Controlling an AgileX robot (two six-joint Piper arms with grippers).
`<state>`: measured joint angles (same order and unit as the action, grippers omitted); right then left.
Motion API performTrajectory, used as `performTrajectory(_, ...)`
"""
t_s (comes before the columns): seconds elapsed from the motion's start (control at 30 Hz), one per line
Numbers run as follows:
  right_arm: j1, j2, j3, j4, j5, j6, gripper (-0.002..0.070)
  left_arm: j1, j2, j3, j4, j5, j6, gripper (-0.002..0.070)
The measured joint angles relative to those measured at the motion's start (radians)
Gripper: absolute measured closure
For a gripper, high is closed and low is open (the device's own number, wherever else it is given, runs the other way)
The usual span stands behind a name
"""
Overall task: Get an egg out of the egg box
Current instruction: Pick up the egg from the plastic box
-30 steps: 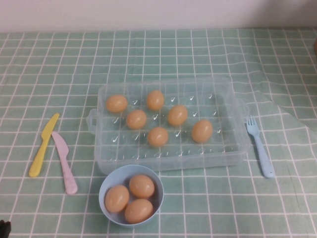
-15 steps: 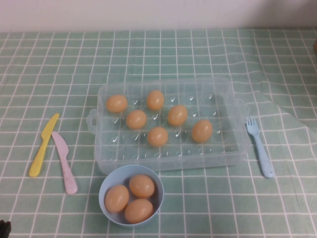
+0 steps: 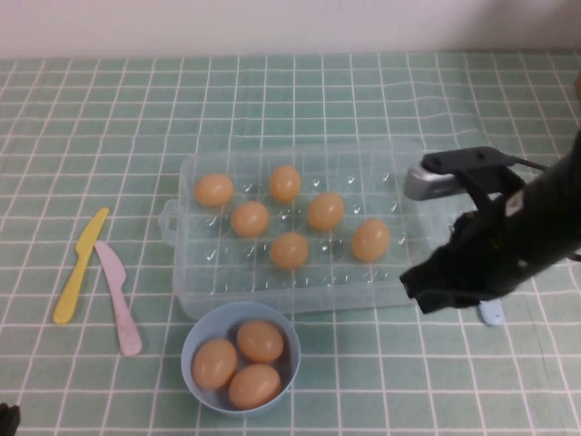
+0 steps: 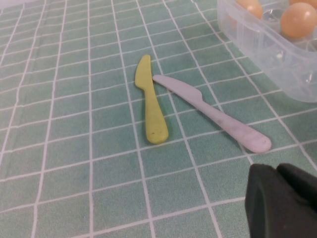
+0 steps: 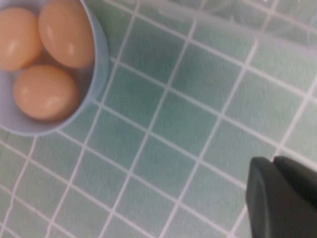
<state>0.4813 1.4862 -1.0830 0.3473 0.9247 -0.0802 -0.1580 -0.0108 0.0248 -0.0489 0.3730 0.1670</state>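
The clear egg box (image 3: 404,173) sits mid-table and holds six tan eggs; the nearest to my right arm is one egg (image 3: 369,240). The box's corner also shows in the left wrist view (image 4: 277,49) and its wall in the right wrist view (image 5: 237,20). My right gripper (image 3: 425,289) is shut and empty. It hovers over the box's front right corner, and in its wrist view (image 5: 273,162) it is above bare cloth. My left gripper (image 4: 275,169) is shut and empty, parked at the table's front left corner (image 3: 7,420).
A round light-blue bowl (image 3: 201,329) with three eggs (image 3: 260,340) stands in front of the box and shows in the right wrist view (image 5: 99,74). A yellow knife (image 3: 80,265) and a pink knife (image 3: 118,295) lie left. A blue fork's handle end (image 3: 491,314) shows under my right arm.
My right arm has come into the high view from the right and now reaches over the box's front right corner, covering the blue fork. The eggs and the left arm have not moved.
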Motion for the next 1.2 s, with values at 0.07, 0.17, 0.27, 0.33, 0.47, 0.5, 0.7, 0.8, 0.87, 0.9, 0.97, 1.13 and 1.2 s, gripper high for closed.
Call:
performTrajectory(0.07,0.021,0.065,-0.079,-0.015,0.000,0.000,0.0693,0.000,0.000,0.000,0.000,0.000,0.000,0.0679)
performTrajectory(0.17,0.032,0.155,-0.199,-0.031,0.005,0.000,0.0675,0.000,0.000,0.000,0.000,0.000,0.000,0.0679)
performTrajectory(0.27,0.032,0.240,-0.308,-0.037,0.024,0.003,0.0619,0.000,0.000,0.000,0.000,0.000,0.000,0.0679)
performTrajectory(0.33,0.032,0.292,-0.374,-0.044,0.039,0.018,0.0553,0.000,0.000,0.000,0.000,0.000,0.000,0.0679)
performTrajectory(0.47,0.032,0.389,-0.500,-0.096,0.075,0.124,0.0384,0.000,0.000,0.000,0.000,0.000,0.000,0.0679)
performTrajectory(0.5,0.032,0.411,-0.521,-0.115,0.083,0.149,0.0346,0.000,0.000,0.000,0.000,0.000,0.000,0.0679)
performTrajectory(0.7,0.032,0.501,-0.622,-0.248,0.119,0.339,0.0178,0.000,0.000,0.000,0.000,0.000,0.000,0.0679)
performTrajectory(0.8,0.032,0.531,-0.638,-0.277,0.123,0.381,0.0164,0.000,0.000,0.000,0.000,0.000,0.000,0.0679)
performTrajectory(0.87,0.032,0.546,-0.640,-0.280,0.117,0.388,0.0160,0.000,0.000,0.000,0.000,0.000,0.000,0.0679)
performTrajectory(0.9,0.032,0.550,-0.640,-0.282,0.112,0.390,0.0160,0.000,0.000,0.000,0.000,0.000,0.000,0.0679)
performTrajectory(0.97,0.032,0.563,-0.640,-0.282,0.099,0.392,0.0158,0.000,0.000,0.000,0.000,0.000,0.000,0.0679)
performTrajectory(1.13,0.032,0.586,-0.646,-0.282,0.083,0.414,0.0157,0.000,0.000,0.000,0.000,0.000,0.000,0.0679)
performTrajectory(1.2,0.032,0.594,-0.646,-0.282,0.076,0.418,0.0157,0.000,0.000,0.000,0.000,0.000,0.000,0.0679)
